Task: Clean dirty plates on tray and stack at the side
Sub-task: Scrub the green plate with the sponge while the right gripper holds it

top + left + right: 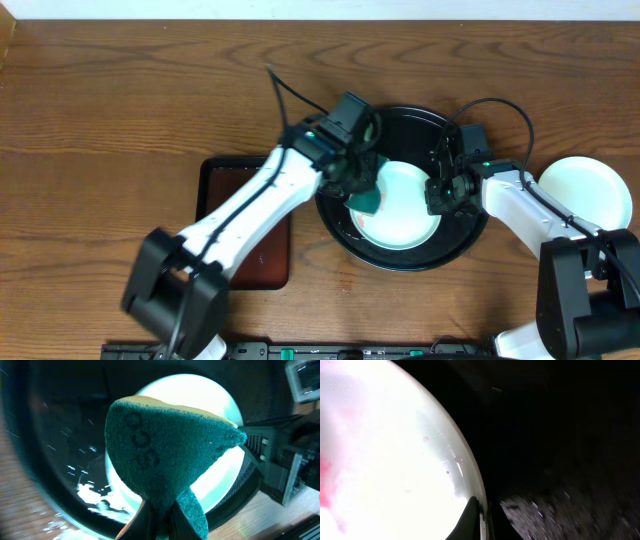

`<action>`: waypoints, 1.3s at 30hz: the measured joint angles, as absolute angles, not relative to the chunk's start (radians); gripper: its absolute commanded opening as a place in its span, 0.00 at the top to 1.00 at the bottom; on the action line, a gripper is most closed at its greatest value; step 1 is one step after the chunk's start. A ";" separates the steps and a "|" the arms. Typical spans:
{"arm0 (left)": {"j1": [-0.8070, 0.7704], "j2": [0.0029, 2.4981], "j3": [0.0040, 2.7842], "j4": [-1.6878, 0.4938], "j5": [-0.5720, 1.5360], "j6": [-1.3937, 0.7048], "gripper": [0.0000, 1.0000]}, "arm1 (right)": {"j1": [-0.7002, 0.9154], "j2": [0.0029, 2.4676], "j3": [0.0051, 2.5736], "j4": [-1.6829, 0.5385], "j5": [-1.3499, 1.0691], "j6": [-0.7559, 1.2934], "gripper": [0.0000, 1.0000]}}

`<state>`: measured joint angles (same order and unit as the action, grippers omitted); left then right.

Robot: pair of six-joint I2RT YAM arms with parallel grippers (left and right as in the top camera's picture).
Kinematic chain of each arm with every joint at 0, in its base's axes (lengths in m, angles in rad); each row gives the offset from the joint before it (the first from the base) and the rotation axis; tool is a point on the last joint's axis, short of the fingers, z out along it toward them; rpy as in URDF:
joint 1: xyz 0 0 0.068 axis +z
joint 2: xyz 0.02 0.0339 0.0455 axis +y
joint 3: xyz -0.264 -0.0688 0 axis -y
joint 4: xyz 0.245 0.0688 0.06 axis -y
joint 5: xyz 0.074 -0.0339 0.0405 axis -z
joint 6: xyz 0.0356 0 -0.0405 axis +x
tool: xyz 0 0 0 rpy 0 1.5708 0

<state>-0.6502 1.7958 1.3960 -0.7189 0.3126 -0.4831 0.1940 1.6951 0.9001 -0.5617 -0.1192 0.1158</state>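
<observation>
A pale mint-white plate lies in the round black tray at the table's middle. My left gripper is shut on a green sponge with a yellow back, held over the plate's left part. My right gripper is shut on the plate's right rim. In the right wrist view the plate shows red smears at the left. A second pale plate lies on the bare wood at the far right. The pale yellow plate is not in view.
A small rectangular dark-brown tray lies left of the black tray, partly under my left arm. The table's far edge runs along the top of the overhead view. The right arm's base stands at the bottom right.
</observation>
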 measured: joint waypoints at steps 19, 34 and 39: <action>-0.752 2.045 1.423 -0.658 0.384 -0.607 0.92 | 0.195 1.700 0.900 -0.576 -0.175 0.134 0.99; -0.694 1.987 1.423 -0.762 0.073 -0.551 0.92 | 0.200 1.700 0.904 -0.628 -0.210 0.173 0.99; -0.699 2.005 1.423 -0.704 0.138 -0.562 0.93 | 0.200 1.700 0.904 -0.628 -0.210 0.175 0.99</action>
<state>-0.6987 2.0052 1.4227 -0.7040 0.1379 -0.5617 0.2005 1.7000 0.9035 -0.6277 -0.2096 0.1753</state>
